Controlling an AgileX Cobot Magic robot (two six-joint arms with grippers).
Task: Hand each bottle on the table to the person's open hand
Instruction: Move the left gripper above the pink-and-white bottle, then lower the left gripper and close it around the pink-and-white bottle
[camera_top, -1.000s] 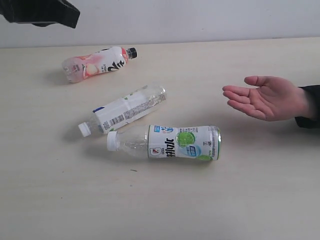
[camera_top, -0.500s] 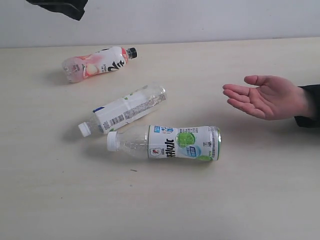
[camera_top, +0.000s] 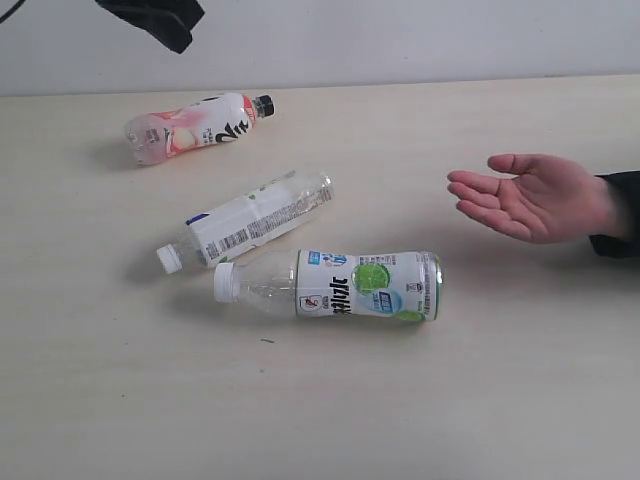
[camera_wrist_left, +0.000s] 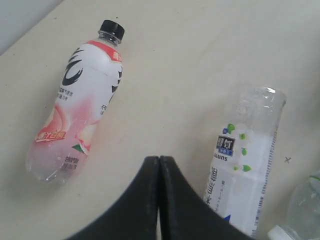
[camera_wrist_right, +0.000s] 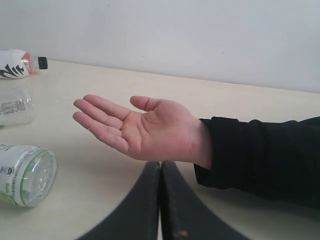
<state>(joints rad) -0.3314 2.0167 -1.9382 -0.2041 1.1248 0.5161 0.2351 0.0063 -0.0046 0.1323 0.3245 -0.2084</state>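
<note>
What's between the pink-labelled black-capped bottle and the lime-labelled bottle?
The clear plastic bottle with the white barcode label, on its side, in the exterior view.

pink bottle (camera_top: 195, 125) | barcode bottle (camera_top: 250, 220) | lime bottle (camera_top: 345, 285) | all lying on table (camera_top: 500, 400)

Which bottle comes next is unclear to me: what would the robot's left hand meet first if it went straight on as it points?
Probably bare table: the shut left hand points into the gap between the pink-label bottle and the white-label bottle, in line with neither. Depth is unclear from the wrist view.
</note>
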